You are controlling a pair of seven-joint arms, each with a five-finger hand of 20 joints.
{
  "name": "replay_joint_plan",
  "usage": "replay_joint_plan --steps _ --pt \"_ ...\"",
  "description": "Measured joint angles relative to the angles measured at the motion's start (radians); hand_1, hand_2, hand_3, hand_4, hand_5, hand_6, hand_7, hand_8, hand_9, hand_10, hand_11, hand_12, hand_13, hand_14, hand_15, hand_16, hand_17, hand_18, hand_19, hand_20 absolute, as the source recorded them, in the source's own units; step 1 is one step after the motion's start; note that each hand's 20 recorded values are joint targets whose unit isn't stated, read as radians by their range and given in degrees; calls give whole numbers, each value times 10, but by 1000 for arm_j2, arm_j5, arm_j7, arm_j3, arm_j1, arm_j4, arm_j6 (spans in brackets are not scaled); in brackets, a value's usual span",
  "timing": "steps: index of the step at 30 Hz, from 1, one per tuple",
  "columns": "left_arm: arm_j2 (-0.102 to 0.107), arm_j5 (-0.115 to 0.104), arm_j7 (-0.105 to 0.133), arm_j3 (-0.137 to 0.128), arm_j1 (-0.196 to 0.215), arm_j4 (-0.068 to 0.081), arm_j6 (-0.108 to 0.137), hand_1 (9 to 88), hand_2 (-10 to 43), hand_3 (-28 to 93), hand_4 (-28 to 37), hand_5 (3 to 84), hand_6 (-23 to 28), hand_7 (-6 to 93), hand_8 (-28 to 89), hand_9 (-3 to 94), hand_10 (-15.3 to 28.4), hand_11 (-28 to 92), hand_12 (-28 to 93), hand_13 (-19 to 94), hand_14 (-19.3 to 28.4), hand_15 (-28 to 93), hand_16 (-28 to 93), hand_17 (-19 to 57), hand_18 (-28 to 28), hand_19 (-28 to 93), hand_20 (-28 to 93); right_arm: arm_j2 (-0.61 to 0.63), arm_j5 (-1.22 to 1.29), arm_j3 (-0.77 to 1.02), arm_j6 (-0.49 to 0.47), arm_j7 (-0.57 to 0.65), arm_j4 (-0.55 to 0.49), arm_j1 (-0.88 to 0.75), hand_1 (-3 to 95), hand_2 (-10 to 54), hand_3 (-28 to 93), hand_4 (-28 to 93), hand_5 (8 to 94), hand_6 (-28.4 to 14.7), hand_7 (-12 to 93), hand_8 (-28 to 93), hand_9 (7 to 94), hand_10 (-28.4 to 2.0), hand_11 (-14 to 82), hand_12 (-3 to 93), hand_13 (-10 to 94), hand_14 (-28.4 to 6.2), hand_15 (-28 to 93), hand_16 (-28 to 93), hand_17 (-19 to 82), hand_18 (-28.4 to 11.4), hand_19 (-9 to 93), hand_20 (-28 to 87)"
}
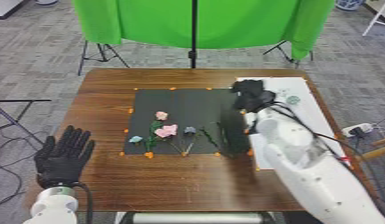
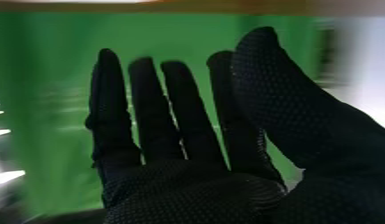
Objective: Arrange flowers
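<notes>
And here's the right robot hand (image 1: 250, 89), above the border between black mat (image 1: 193, 102) and white sheet (image 1: 308, 120), fingers (image 2: 155, 110) straight and spread, thumb (image 2: 286, 85) out to the side! Pink and blue flowers (image 1: 166, 131) lie on the mat, mostly in its nearer half. Left of them, the left robot hand (image 1: 64, 160) is at the counter (image 1: 171, 192), palm up, fingers slightly fanned.

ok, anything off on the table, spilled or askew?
Nothing stands out as spilled or askew: the flowers lie on the dark mat, orange tabs along its edges. Can't tell what the dark shape at the mat's right edge is, maybe just shadow.
</notes>
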Motion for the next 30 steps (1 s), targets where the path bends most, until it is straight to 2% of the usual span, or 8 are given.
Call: replay_joint_plan --steps 5,9,18,23,24,26,28,30 --pt "0 -4 17 -9 17 -4 -2 275 120 810 -283 499 118 109 -95 408 165 226 89 299 168 354 -76 -61 144 362 115 87 31 124 -2 73 84 -7 452 -95 885 -283 451 -44 154 -134 387 -180 89 127 298 -174 179 144 154 -210 573 199" --pt "1 -5 18 -5 21 -3 -5 275 120 809 -283 498 118 109 -95 408 164 225 89 299 167 354 -76 -61 144 362 115 144 39 143 -13 92 154 3 456 -95 878 -283 447 -41 157 -134 387 -175 90 125 313 -169 174 145 158 -210 567 190" --pt "3 -5 17 5 14 1 -5 276 119 810 -283 499 117 111 -95 409 164 226 90 300 168 354 -75 -61 144 363 116 119 95 110 -35 90 278 68 432 -95 860 -283 456 -38 163 -138 399 -168 90 121 346 -161 176 151 176 -208 554 174" --pt "3 -38 16 9 9 0 -9 277 120 809 -283 500 118 112 -95 410 164 229 91 303 169 357 -75 -61 144 363 116 106 112 85 -58 83 291 90 435 -95 853 -283 478 -30 170 -140 429 -161 97 122 397 -151 201 153 204 -211 587 186" --pt "3 -42 15 12 8 0 -11 277 120 809 -283 500 118 112 -95 411 164 229 91 302 168 358 -74 -61 144 363 116 104 111 84 -61 81 291 91 438 -95 850 -283 489 -29 175 -142 441 -161 99 124 410 -148 211 153 209 -212 598 190" --pt "3 -45 15 15 7 0 -12 277 120 809 -283 501 118 112 -96 411 164 230 91 303 168 358 -74 -61 144 363 116 101 107 81 -66 80 291 90 480 -95 839 -281 605 -14 234 -158 565 -154 164 151 542 -117 335 163 265 -212 716 239" --pt "3 -45 15 16 7 0 -12 277 120 809 -283 501 118 112 -96 411 164 231 91 303 168 360 -74 -61 144 362 116 100 105 78 -66 84 291 89 534 -95 785 -282 651 -14 320 -81 638 -141 224 182 601 -84 381 255 294 -212 777 258" --pt "3 -45 15 16 7 0 -12 277 121 809 -283 501 118 112 -95 412 164 231 91 304 168 360 -75 -60 144 362 116 100 104 71 -59 99 291 85 586 -95 730 -283 668 -11 432 -54 726 -116 157 321 645 -67 399 329 313 -213 810 277"
